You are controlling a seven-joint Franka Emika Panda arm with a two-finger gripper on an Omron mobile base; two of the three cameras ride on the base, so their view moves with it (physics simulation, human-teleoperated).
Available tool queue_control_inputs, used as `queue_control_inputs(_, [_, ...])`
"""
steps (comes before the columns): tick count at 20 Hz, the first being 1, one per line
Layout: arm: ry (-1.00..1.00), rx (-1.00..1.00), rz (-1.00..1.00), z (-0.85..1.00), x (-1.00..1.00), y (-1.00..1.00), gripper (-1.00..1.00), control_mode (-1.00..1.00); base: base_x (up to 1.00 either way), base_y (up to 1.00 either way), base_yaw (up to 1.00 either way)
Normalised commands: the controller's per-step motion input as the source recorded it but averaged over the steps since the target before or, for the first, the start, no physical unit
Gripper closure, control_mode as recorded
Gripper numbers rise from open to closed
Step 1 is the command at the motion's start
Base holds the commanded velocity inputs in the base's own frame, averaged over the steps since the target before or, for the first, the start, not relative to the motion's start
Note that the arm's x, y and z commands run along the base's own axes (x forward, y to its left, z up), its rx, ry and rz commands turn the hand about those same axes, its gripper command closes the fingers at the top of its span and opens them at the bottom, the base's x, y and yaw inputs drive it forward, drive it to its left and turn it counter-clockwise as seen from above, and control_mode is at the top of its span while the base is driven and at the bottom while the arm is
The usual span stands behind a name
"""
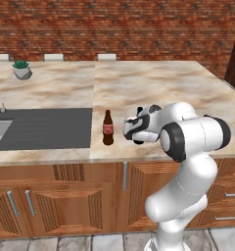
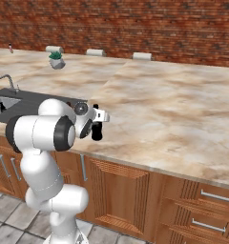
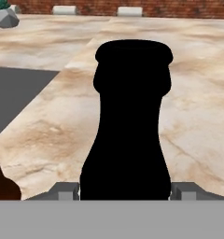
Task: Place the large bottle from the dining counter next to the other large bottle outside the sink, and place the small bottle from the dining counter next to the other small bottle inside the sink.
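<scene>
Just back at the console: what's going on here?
The gripper is closed around the large bottle, low over the dining counter. The other large bottle stands upright close beside it, outside the sink. Whether the held bottle touches the counter isn't clear.

The arm [image 1: 188,162] is glossy white, built of fat rounded segments that swell like bulbs toward its foot. Broad black rings band the big joints, with one dark disc facing out at the elbow. The hand [image 2: 90,119] is white too, patched with black, perhaps with a small round grey cap on its side. The fingertips [image 3: 62,191] look plain grey and blocky.
</scene>
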Motion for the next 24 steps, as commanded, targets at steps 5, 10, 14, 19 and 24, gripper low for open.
queue_control_inputs(5, [-0.03,0.01,0.0,0.0,0.0,0.0,1.0,-1.0,0.0,0.0,0.0])
queue_control_inputs(10, [-0.01,0.0,0.0,0.0,0.0,0.0,1.0,-1.0,0.0,0.0,0.0])
queue_control_inputs(14, [0.0,0.0,0.0,-0.07,0.06,0.0,1.0,-1.0,0.0,0.0,0.0])
queue_control_inputs(19, [0.0,0.0,0.0,-0.23,0.08,0.0,1.0,-1.0,0.0,0.0,0.0])
queue_control_inputs(24, [0.0,0.0,0.0,-0.26,0.02,0.0,1.0,-1.0,0.0,0.0,0.0])
